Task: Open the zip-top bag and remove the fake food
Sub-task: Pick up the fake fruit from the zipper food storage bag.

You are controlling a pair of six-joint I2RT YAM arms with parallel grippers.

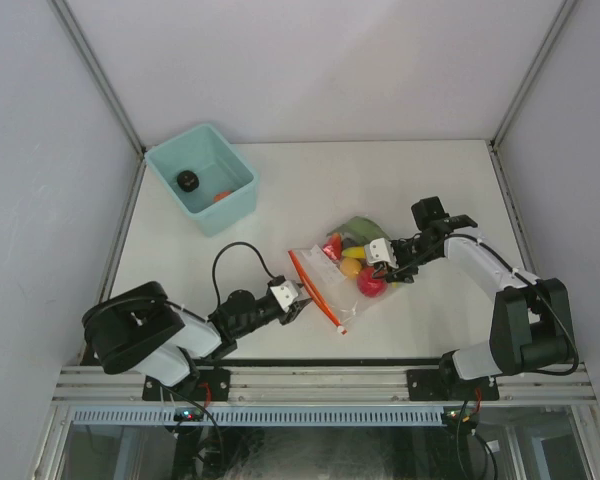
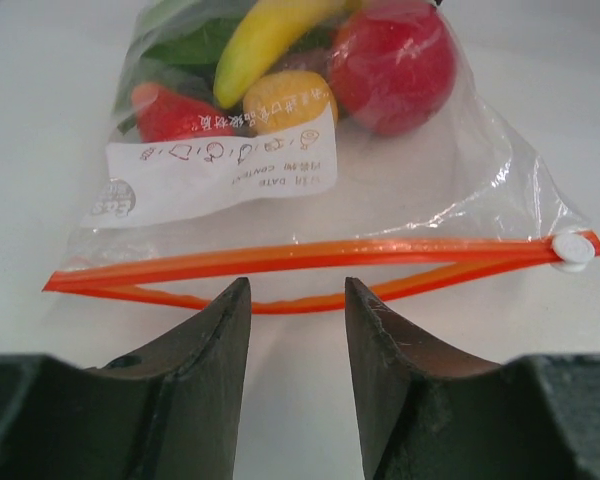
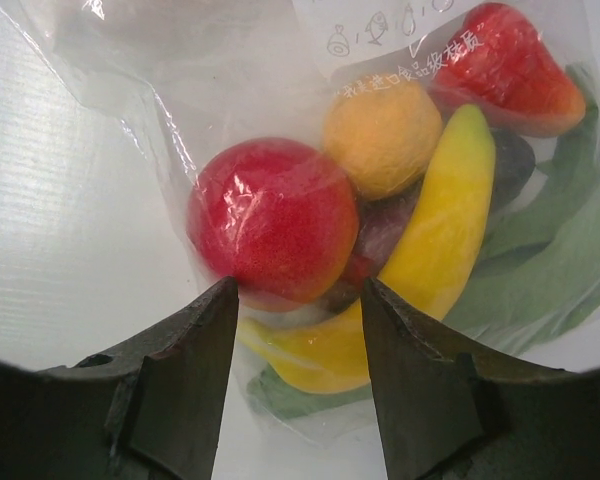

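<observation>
The zip-top bag [image 1: 318,265] lies right of middle on the surface [image 1: 420,180], toward the near edge, fake food [image 1: 358,262] inside. Left fingers [image 2: 215,340] apart, just short of the orange zip strip [image 2: 310,255], its two tracks gaping. Right fingers [image 3: 195,340] spread too, straddling the bag's opposite end beside the red apple [image 3: 270,220].

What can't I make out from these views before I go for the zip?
Top external: the dark piece and the orange piece in the teal bin are too small to identify.
Right wrist: the purple piece in the zip-top bag is mostly behind the apple and banana.
Left wrist: the label print is blurred; the bag's far end is cut off by the frame edge.
</observation>
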